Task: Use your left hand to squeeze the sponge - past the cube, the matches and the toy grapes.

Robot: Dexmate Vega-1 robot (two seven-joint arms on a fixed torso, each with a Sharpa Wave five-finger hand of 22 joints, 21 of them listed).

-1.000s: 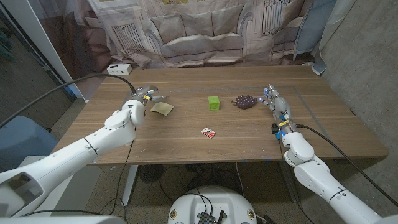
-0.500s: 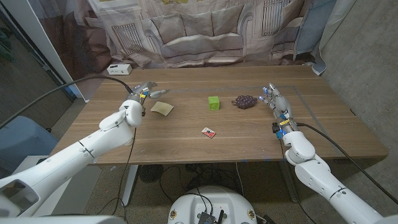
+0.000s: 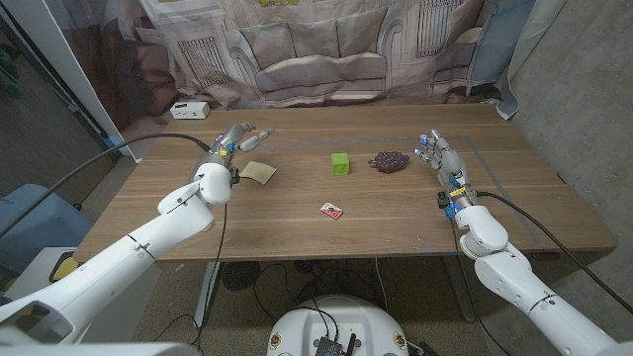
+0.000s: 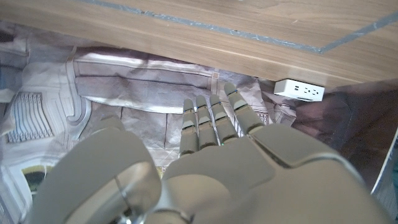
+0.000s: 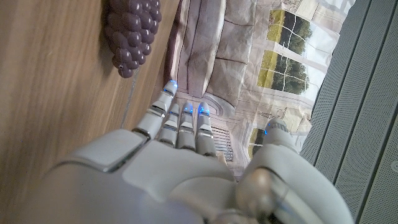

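Seemingly the squeeze is not yet under way: the white left hand (image 3: 235,139) hovers with its fingers stretched out and apart, holding nothing, just beside the flat tan rectangular sponge (image 3: 258,172), which lies on the wooden table (image 3: 297,227) toward the robot's left, apart from any finger. I judge that what is left is the whole of the grip: bringing the hand onto the sponge, closing on it and pressing. The white right hand (image 3: 441,160) stands on its edge at the other side, fingers straight and together, clasping nothing, near the dark purple bunch of toy grapes (image 3: 389,160). Counted, there is one sponge, one small green cube (image 3: 340,163), one bunch of grapes and one small red-and-white matchbox (image 3: 331,210), the last nearer the robot than the cube.
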